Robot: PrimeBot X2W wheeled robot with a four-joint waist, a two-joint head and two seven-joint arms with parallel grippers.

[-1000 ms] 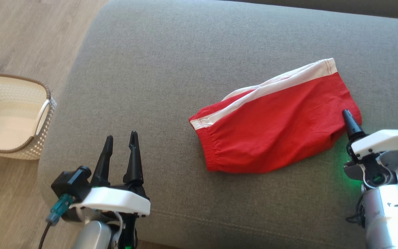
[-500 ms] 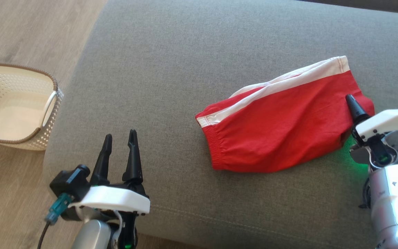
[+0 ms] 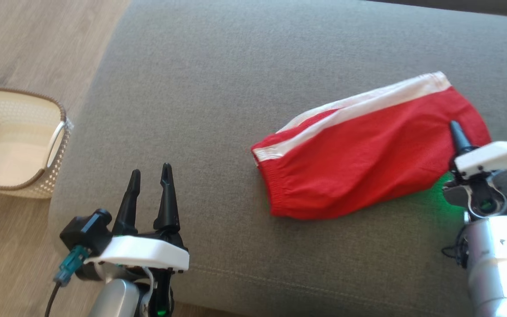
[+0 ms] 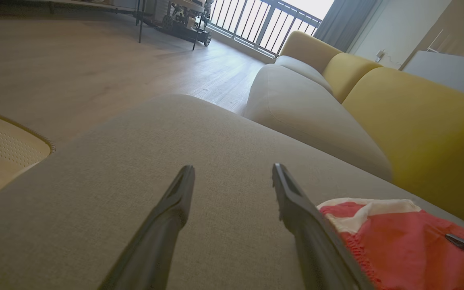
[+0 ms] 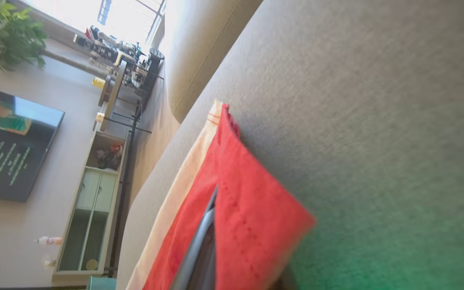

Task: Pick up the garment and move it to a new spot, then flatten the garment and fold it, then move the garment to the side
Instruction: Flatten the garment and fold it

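Garment (image 3: 359, 149): red shorts w/ a white side stripe & gathered waistband, lying on the grey sofa cushion (image 3: 218, 88), right of centre in head view. Waistband end points toward the cushion's middle, leg end toward the robot's right. Cloth lies in soft creases, not smoothed flat. Right gripper (image 3: 456, 132) sits at the garment's right-hand end, fingers pressed together w/ red fabric pinched btwn them; in head view one dark finger tip lies on top of the cloth. In right wrist view its finger (image 5: 204, 233) runs up the red fabric & the hem corner beside it stands raised off the cushion, though that part is blurred. Green glow (image 3: 429, 198) falls on the cushion just below the shorts, next to the right wrist. Left gripper (image 3: 150, 171) is well apart from the garment, over the cushion's near-left part, fingers spread w/ nothing btwn them. In left wrist view the waistband end lies just beside its right finger. Cream perforated basket (image 3: 57, 136) w/ brown rim stands on the wood floor (image 3: 29, 39) off the cushion's left edge. Yellow sofa back (image 4: 417, 121) rises behind the cushion.
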